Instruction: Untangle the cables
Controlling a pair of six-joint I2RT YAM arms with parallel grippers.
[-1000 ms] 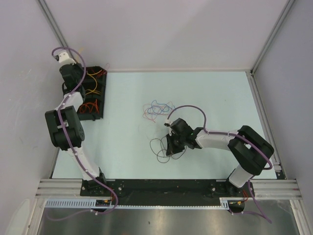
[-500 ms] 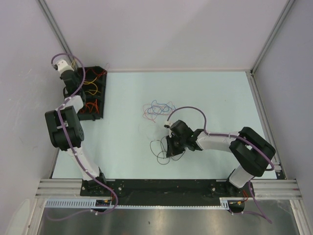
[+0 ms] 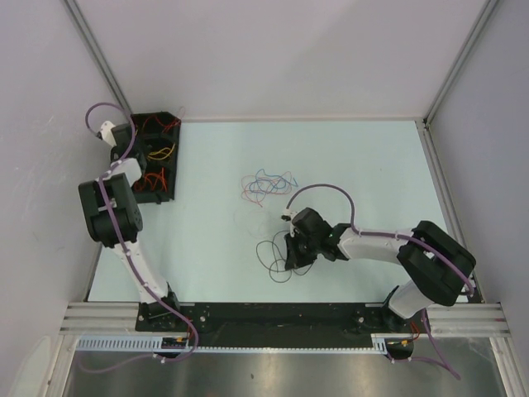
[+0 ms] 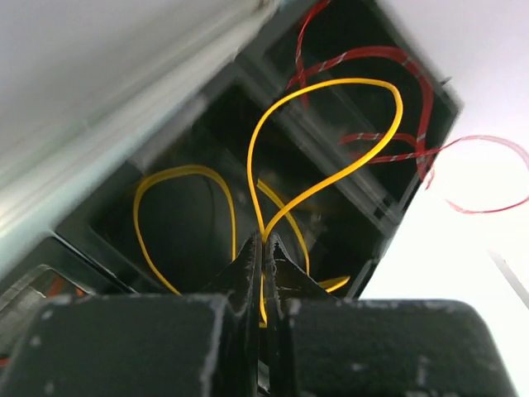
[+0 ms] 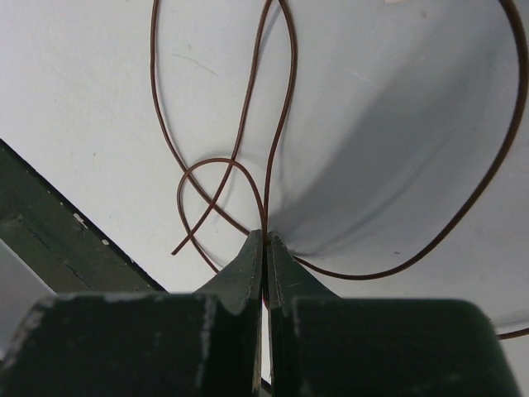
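A loose tangle of thin blue, red and pale cables [image 3: 266, 184] lies on the table's middle. A dark brown cable [image 3: 277, 252] curls in loops just in front of it. My right gripper [image 3: 291, 263] is shut on this brown cable [image 5: 277, 124], low over the table; the right wrist view [image 5: 264, 240] shows the wire pinched between the fingertips. My left gripper [image 3: 124, 145] is at the far left over the black tray [image 3: 169, 165]. It is shut on a yellow cable [image 4: 331, 91], pinched at the fingertips [image 4: 264, 244]. Red cables [image 4: 397, 107] lie in the tray.
The black compartment tray holds red, orange and yellow wires at the back left, against the left wall. A metal rail [image 3: 281, 318] runs along the near edge. White walls close in the table on three sides.
My left gripper has moved down over the tray. My right gripper has drawn slightly nearer and right with the brown cable.
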